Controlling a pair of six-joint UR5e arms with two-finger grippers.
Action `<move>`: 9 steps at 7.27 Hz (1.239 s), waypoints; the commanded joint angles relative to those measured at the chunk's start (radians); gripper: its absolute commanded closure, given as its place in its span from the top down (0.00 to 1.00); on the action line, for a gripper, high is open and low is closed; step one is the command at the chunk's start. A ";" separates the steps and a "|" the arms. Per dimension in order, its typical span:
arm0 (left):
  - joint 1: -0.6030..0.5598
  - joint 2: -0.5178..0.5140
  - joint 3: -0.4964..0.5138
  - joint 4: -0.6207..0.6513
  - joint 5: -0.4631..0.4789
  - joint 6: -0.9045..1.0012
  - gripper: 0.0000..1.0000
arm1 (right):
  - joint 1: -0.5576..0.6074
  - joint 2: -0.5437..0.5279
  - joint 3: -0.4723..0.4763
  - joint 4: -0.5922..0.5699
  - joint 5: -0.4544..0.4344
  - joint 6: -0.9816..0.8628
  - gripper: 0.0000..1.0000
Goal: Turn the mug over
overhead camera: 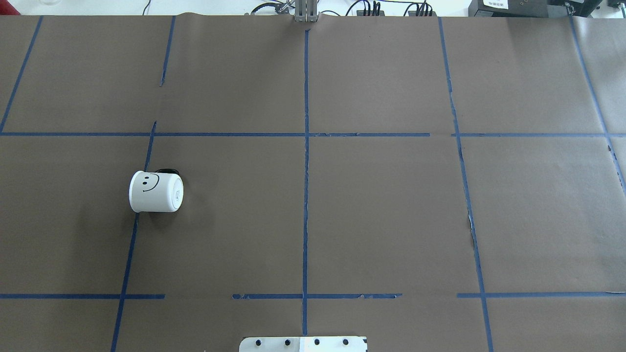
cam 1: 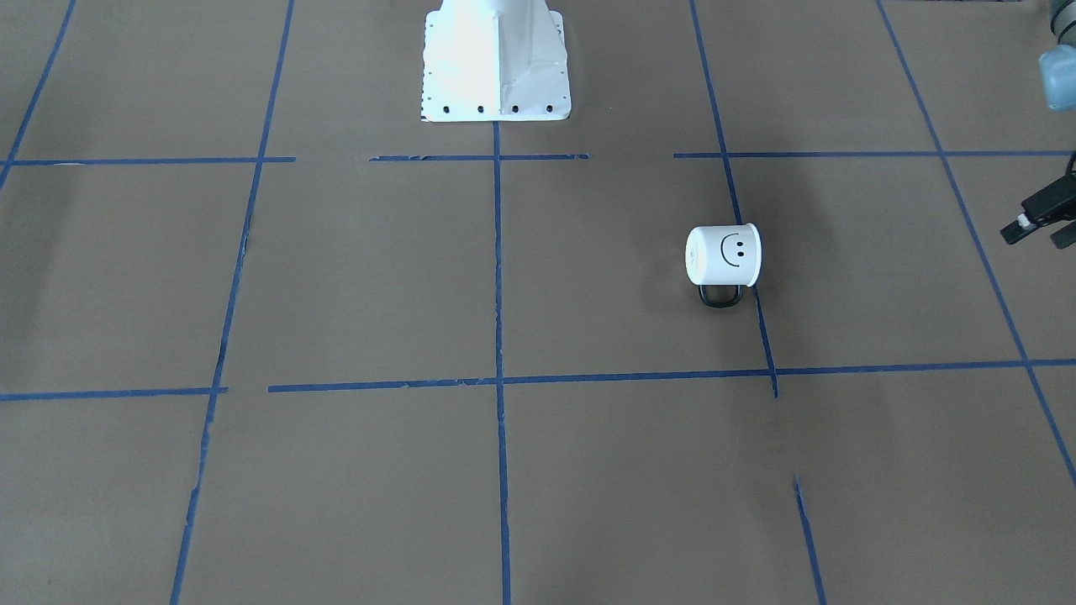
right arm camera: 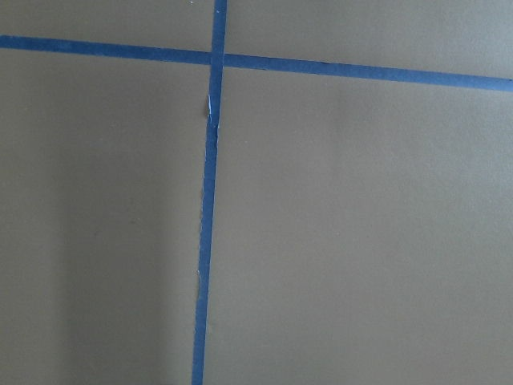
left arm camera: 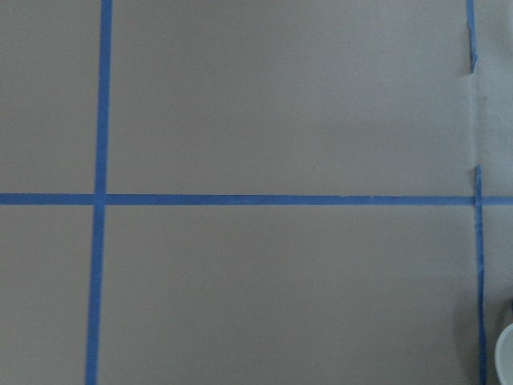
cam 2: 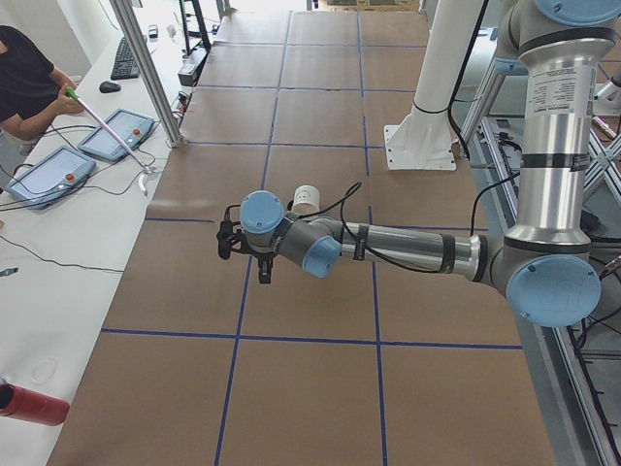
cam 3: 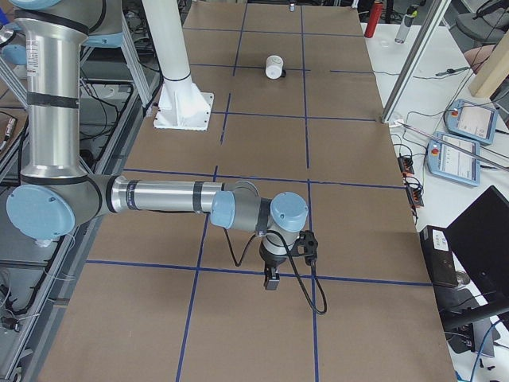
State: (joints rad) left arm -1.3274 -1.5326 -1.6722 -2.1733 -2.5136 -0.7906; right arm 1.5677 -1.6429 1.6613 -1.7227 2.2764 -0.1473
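Observation:
The white mug (cam 1: 723,255) with a black smiley lies on its side on the brown paper, on the robot's left half. Its dark handle rests on the table on the side away from the robot. It also shows in the overhead view (overhead camera: 156,191), small in both side views (cam 2: 307,198) (cam 3: 275,67), and as a white sliver in the left wrist view (left arm camera: 506,353). My left gripper (cam 1: 1042,228) is cut off by the frame edge, apart from the mug, its fingers spread and empty. My right gripper (cam 3: 288,259) hovers far from the mug; it is open.
Brown paper with a blue tape grid covers the table (overhead camera: 381,215). The white robot base (cam 1: 496,59) stands at the table's middle edge. Operators' control pendants (cam 2: 58,175) and a red cylinder (cam 2: 29,403) lie on the side bench.

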 commanded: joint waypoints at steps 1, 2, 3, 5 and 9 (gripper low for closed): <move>0.216 0.077 0.005 -0.466 0.205 -0.513 1.00 | 0.000 0.000 0.000 0.000 0.000 0.000 1.00; 0.309 0.084 0.003 -0.537 0.310 -0.639 1.00 | 0.000 0.000 0.000 0.000 0.000 0.000 1.00; 0.377 0.103 0.003 -0.619 0.379 -0.761 1.00 | 0.000 0.000 0.000 0.000 0.000 0.000 1.00; 0.537 0.129 0.008 -0.858 0.595 -1.130 1.00 | 0.000 0.000 0.000 0.000 0.000 0.000 1.00; 0.683 0.141 0.130 -1.280 0.875 -1.133 1.00 | 0.000 0.000 0.000 0.000 0.000 0.000 1.00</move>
State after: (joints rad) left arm -0.6678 -1.3882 -1.5901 -3.3165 -1.7111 -1.9418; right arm 1.5677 -1.6429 1.6613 -1.7227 2.2764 -0.1472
